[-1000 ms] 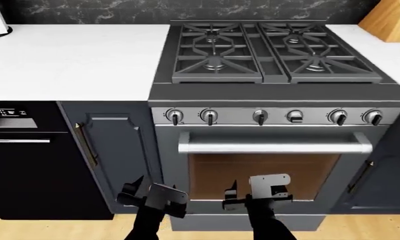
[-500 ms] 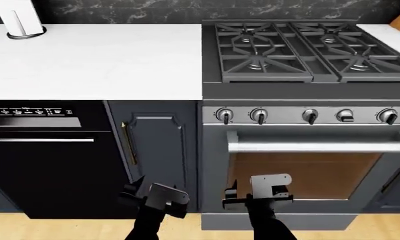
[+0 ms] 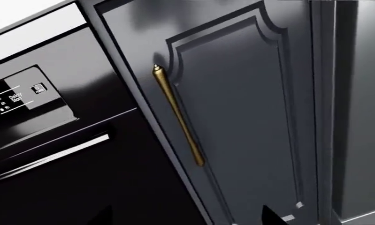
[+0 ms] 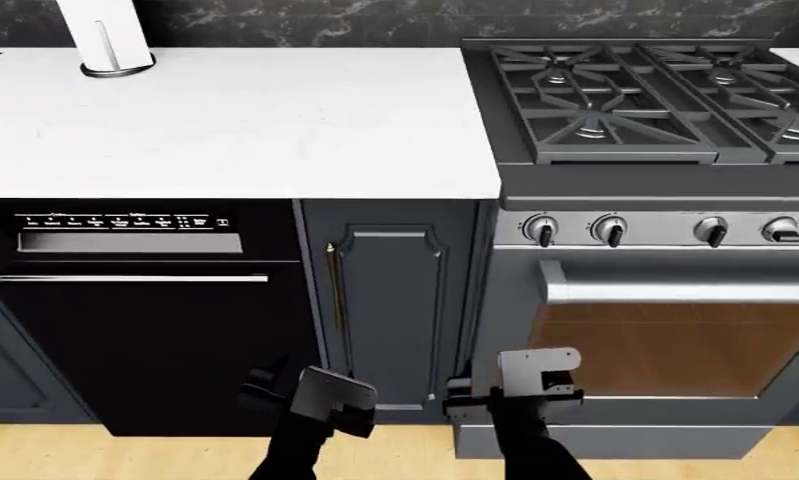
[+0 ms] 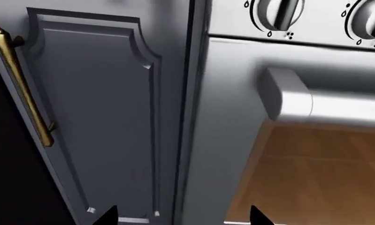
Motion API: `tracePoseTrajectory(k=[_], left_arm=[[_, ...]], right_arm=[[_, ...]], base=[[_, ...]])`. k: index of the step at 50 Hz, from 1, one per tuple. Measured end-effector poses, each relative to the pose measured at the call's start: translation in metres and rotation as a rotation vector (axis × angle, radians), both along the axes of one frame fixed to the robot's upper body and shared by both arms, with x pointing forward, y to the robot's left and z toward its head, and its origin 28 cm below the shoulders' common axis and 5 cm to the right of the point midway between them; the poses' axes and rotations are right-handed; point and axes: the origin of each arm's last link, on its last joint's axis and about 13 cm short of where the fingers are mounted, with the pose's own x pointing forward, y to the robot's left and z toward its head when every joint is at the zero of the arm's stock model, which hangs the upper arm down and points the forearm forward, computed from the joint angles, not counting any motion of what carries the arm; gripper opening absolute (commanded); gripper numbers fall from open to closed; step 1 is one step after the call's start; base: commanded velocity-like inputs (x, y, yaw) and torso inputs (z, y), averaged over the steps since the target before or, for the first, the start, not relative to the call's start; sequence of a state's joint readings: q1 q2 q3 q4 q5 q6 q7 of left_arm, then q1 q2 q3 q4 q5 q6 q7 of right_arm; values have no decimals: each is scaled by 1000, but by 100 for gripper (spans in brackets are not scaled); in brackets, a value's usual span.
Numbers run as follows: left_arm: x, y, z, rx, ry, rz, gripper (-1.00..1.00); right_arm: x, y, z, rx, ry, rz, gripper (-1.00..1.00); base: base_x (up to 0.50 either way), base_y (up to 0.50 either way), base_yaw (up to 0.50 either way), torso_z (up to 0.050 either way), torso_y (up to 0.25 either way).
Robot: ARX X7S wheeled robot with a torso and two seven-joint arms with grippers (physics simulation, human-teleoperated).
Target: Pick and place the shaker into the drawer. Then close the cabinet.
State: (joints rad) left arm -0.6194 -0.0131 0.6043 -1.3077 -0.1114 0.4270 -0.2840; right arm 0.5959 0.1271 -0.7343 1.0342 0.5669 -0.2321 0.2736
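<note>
No shaker and no open drawer show in any view. My left gripper [image 4: 268, 388] hangs low in front of the narrow dark cabinet door [image 4: 392, 305], open and empty. In the left wrist view only its two dark fingertips [image 3: 270, 216] show, wide apart, facing that door [image 3: 250, 108] and its brass handle [image 3: 178, 115]. My right gripper [image 4: 513, 392] is open and empty beside it, low before the seam between the cabinet and the oven. Its fingertips [image 5: 256, 216] are spread in the right wrist view.
A white counter [image 4: 239, 120] runs above a black dishwasher [image 4: 146, 320]. A steel oven [image 4: 666, 330] with knobs and a gas hob [image 4: 653, 95] stands at the right. A white upright object [image 4: 103, 40] stands at the counter's back left. Wood floor lies below.
The head view has swung left: the stove slid to the right and the dishwasher and narrow cabinet door came to the middle. Both arms keep the same pose, grippers open.
</note>
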Motion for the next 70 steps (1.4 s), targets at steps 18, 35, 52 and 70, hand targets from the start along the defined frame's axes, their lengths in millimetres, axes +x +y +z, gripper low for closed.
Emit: tracePoseTrajectory(k=[18,35,52,70], left_arm=[[-1,-3,0,-10,-3,-16,100],[7,38,85,-289,-281,59,100],[13,88,264,-340,-653,-15,100],[3,117,433,-266,-1002,-60,100]], right_arm=[[0,-3,2,10,-19,-24,100],[-28,-51,95,-66,-351,-94,100],[-60,-118,296,-273,-668,-148,100],[-83,-152,493,-519,-990,-177,100]], base=[[0,0,0,0,0],[0,0,0,0,0],[0,0,0,0,0],[0,0,0,0,0]])
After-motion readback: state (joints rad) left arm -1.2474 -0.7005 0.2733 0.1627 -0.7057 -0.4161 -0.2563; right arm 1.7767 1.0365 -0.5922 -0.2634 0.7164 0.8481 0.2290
